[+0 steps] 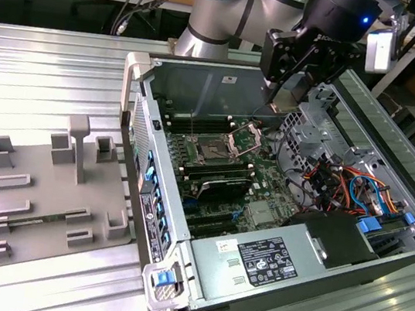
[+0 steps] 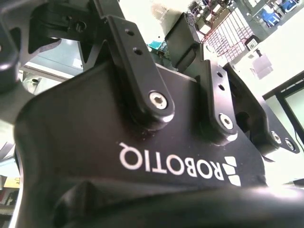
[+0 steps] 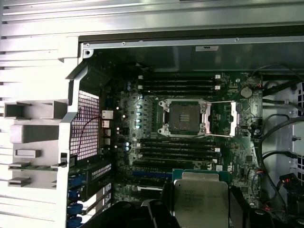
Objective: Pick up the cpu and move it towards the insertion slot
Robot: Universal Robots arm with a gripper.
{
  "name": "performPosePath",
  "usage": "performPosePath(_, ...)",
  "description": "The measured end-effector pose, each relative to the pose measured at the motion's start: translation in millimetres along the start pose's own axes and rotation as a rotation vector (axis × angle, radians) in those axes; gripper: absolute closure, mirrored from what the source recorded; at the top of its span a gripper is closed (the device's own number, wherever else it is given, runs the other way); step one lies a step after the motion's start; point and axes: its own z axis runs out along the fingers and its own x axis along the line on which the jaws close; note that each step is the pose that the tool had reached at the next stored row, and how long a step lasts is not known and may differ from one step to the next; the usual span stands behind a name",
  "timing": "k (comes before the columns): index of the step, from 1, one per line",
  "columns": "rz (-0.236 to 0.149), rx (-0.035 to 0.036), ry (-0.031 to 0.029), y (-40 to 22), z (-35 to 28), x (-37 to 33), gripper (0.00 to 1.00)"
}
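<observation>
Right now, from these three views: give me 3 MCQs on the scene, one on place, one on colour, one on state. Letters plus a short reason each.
1. Where is the cpu?
A. Seated in the insertion slot
B. Between the gripper's fingers, apart from the slot
C. On the grey tray

2. What colour is the tray outside the computer case?
A. Grey
B. Blue
C. Red

3. How does the insertion slot stand?
A. Bracket closed over a chip
B. Covered by a heatsink
C. Bracket swung open, socket empty

Answers:
1 B: the first wrist view shows the gripper clasping the chip at its edges, with memory slots lying between it and the slot.
2 A: the exterior view shows a plain grey tray.
3 C: the first wrist view shows a bare dark socket and the frame folded aside.
</observation>
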Motion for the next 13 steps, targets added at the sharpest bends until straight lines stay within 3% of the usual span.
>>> performPosePath(13, 0.000, -0.0001, 0.0000, -0.3, 0.1, -9.9, 0.45)
